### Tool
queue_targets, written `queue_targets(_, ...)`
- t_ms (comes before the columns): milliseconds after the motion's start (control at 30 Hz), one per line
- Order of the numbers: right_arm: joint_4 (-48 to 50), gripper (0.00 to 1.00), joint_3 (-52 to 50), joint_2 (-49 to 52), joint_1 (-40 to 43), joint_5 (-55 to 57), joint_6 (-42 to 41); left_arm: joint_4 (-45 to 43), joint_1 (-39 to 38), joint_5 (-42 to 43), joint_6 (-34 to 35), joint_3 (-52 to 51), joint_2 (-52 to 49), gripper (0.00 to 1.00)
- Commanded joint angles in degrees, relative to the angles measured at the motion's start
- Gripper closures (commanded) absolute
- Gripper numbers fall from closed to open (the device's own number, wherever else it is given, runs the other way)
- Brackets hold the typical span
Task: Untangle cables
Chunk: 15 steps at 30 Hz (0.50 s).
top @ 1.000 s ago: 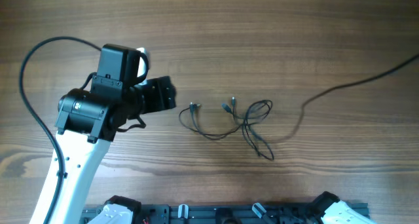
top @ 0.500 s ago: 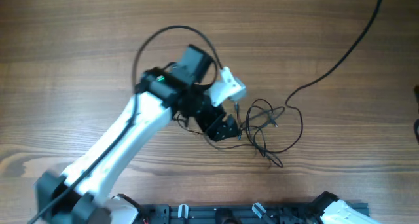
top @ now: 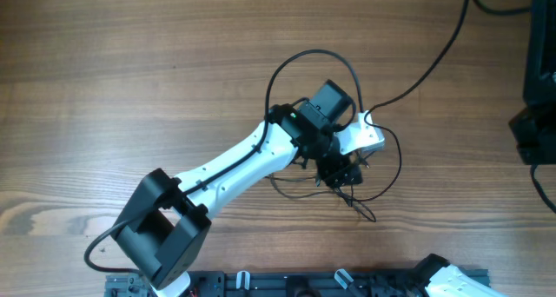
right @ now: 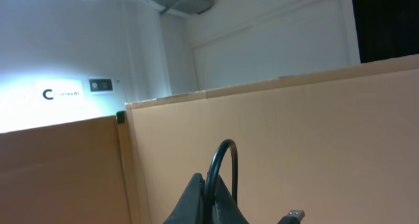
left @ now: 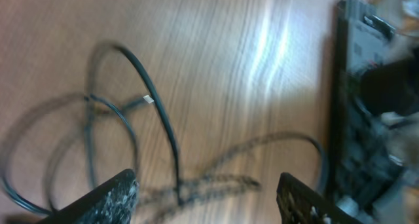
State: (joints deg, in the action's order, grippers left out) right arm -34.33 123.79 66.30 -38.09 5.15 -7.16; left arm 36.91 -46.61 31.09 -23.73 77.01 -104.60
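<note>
You have one tangle of thin black cables (top: 398, 162) on the wooden table (top: 130, 89), your left gripper (top: 341, 171) poised over it with fingers (left: 105, 199) spread wide, clamping nothing; right gripper (right: 206, 201) faces cardboard, its fingers shut.

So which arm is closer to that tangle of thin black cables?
The left. Its gripper sits right over the tangled cables, fingers open around a strand. The right arm is off at the overhead view's right edge, well away.
</note>
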Motion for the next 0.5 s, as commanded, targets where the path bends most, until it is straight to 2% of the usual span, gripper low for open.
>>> queue_targets(0, -1.03, 0.96, -0.04, -0.15, -0.13, -0.11, 1.22, -4.52, -0.68, -9.60, 4.04, 0.68, -2.08, 0.32)
queue_targets(100, -1.75, 0.96, -0.04, -0.15, -0.13, -0.09, 1.20, -6.97, -0.68, -13.66, 6.23, 0.68, -3.48, 0.32)
queue_targets(367, -2.89, 0.96, -0.04, -0.15, -0.13, -0.09, 1.25, -8.41, -0.81, -13.60, 6.34, 0.68, -8.92, 0.32)
queue_targets(400, -3.06, 0.96, -0.04, -0.15, -0.13, -0.09, 1.22, -8.39, -0.81, -13.57, 6.71, 0.68, -9.44, 0.34)
queue_targets(433, -3.13, 0.96, -0.04, -0.13, -0.13, -0.07, 1.22, -8.31, -0.81, -13.57, 6.69, 0.68, -9.62, 0.41)
queue_targets(467, -3.23, 0.96, -0.04, -0.13, -0.13, -0.07, 1.22, -8.15, -0.81, -13.62, 6.67, 0.68, -9.77, 0.53)
